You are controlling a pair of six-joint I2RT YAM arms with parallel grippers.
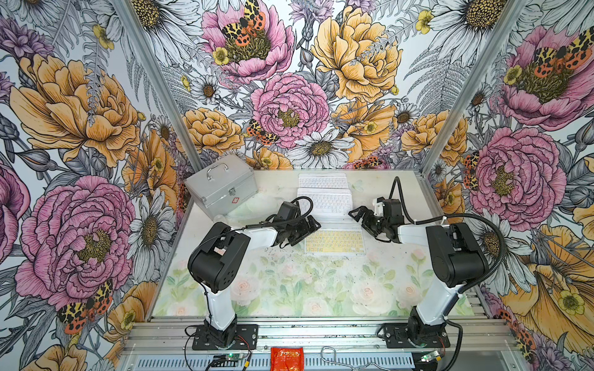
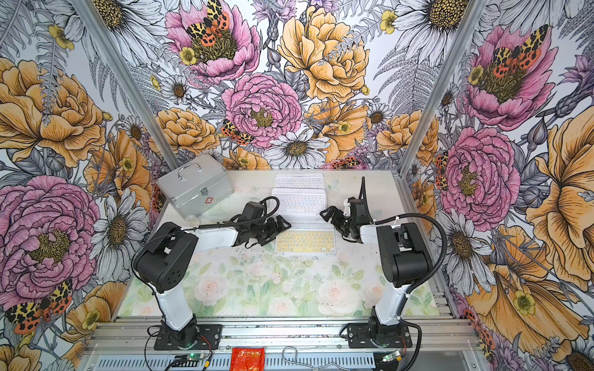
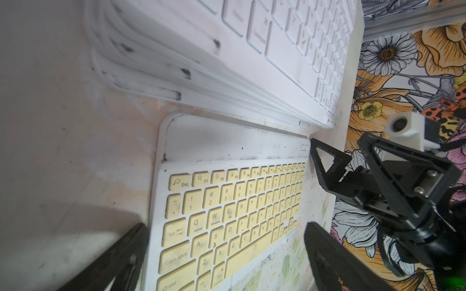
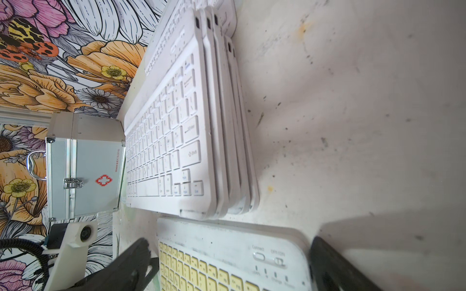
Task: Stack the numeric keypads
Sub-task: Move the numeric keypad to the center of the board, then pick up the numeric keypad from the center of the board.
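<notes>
A yellow-keyed numeric keypad [image 1: 334, 242] [image 2: 305, 241] [image 3: 227, 206] [image 4: 227, 262] lies flat mid-table. Just behind it, several white keypads [image 1: 324, 200] [image 2: 299, 202] [image 3: 290, 50] [image 4: 176, 131] sit in a slightly fanned stack. One more white keypad [image 1: 322, 180] [image 2: 299, 181] lies at the back. My left gripper [image 1: 313, 226] [image 2: 284, 225] [image 3: 224, 236] is open at the yellow keypad's left end, one jaw on each side of that end. At the right end, my right gripper [image 1: 360, 221] [image 2: 331, 218] [image 4: 229, 247] is open in the same way. Neither holds anything.
A silver metal case [image 1: 221, 189] [image 2: 196, 189] [image 4: 83, 166] with a handle stands at the back left, well clear of the stack. A red packet [image 1: 287, 358] and a wire hook [image 1: 331, 356] lie on the front rail. Floral walls close in three sides.
</notes>
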